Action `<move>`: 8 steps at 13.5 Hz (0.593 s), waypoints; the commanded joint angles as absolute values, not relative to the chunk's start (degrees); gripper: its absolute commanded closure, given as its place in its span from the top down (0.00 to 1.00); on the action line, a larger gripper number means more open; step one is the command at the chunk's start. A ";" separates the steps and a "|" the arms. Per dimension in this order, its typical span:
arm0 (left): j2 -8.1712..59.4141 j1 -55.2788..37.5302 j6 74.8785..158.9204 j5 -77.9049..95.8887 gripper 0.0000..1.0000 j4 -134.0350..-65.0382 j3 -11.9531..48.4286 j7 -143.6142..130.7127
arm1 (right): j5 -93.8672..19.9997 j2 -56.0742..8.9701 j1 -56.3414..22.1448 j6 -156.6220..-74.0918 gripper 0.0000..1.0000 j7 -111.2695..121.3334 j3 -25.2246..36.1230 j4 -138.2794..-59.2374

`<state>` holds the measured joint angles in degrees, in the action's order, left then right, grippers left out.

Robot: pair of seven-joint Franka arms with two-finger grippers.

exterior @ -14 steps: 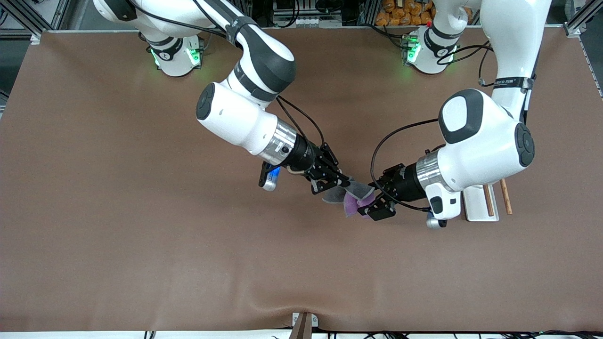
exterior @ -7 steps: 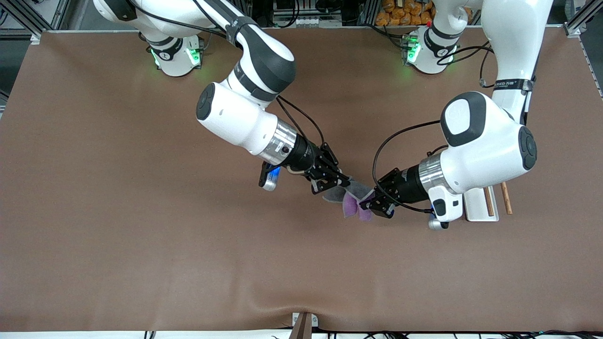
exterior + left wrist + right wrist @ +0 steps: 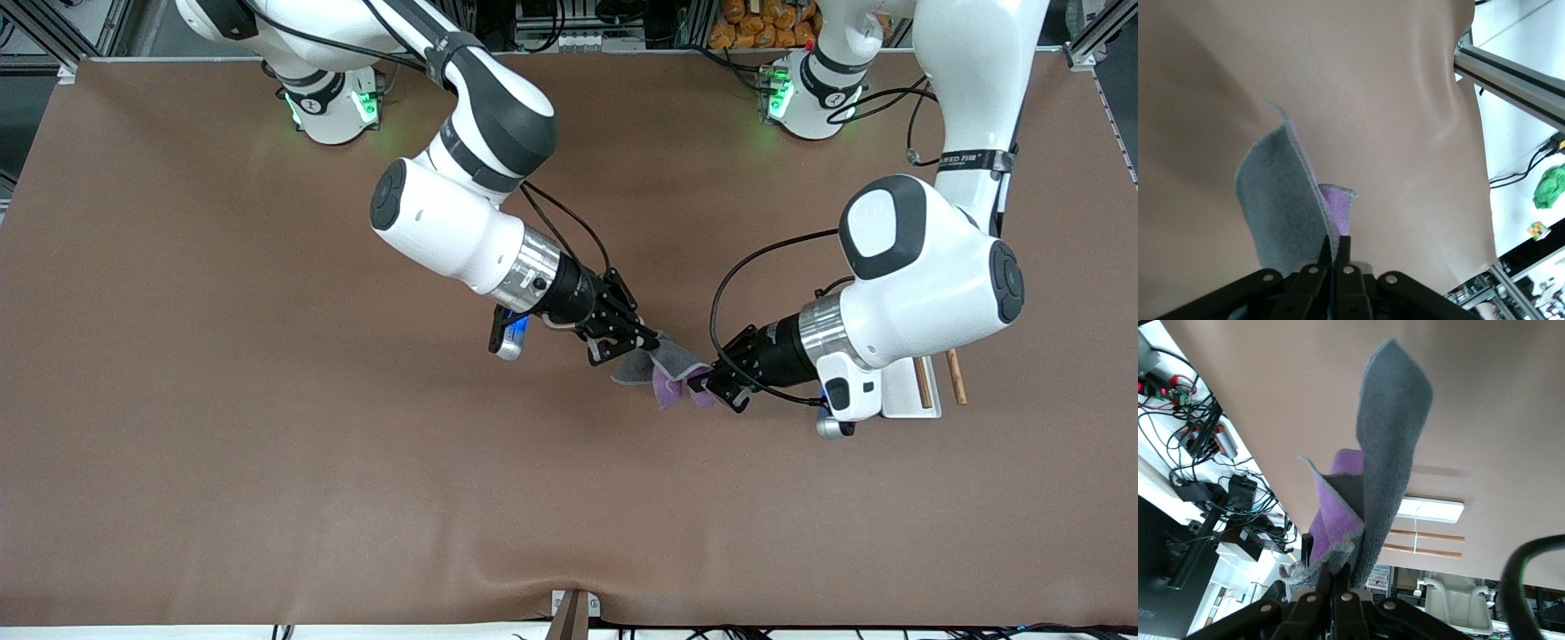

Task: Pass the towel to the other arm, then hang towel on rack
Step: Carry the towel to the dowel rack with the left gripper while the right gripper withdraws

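Grey-and-purple cloth: we log the towel (image 3: 673,372) held off the table (image 3: 222,400) near its middle, stretched between the two grippers, grey face up and purple folds hanging below.
Left gripper (image 3: 722,388): we see its fingers pressed together on a towel edge in the left wrist view, cloth (image 3: 1288,200) rising from between the tips.
Right gripper (image 3: 633,342): pinching the towel's other end; the right wrist view shows grey and purple layers (image 3: 1385,473) caught between closed fingers.
Step in hand: we judge the handover is at the double-hold point, both arms gripping at once.
Rack (image 3: 920,388): on the table toward the left arm's end, partly hidden under the left wrist; white base and two wooden rods show, nothing on them yet.
How to do it well: we would confirm the left grip has a full bite of cloth, not just a corner, before the right gripper lets go; then pull apart slowly so the loose folds do not snag, and keep the towel hanging long for draping over a rod.
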<state>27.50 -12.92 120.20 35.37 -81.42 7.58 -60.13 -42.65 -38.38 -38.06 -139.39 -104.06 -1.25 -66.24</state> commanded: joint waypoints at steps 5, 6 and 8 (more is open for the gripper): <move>26.89 -5.11 102.86 21.84 0.00 -80.95 6.59 -38.45 | -34.39 -36.83 -35.59 -128.60 1.00 -104.06 -1.05 -64.42; 26.89 -3.79 101.09 18.32 0.00 -81.30 6.59 -35.54 | -31.67 -35.87 -35.51 -126.41 1.00 -104.06 -0.97 -64.42; 26.89 -1.16 98.97 13.38 0.00 -82.52 6.59 -29.47 | -21.50 -33.76 -35.33 -122.98 1.00 -103.36 -1.05 -64.51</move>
<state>27.44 -3.05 100.87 17.25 -81.40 6.39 -34.27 -28.56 -36.82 -35.80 -126.20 -103.82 -0.61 -63.70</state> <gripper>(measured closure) 0.982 0.097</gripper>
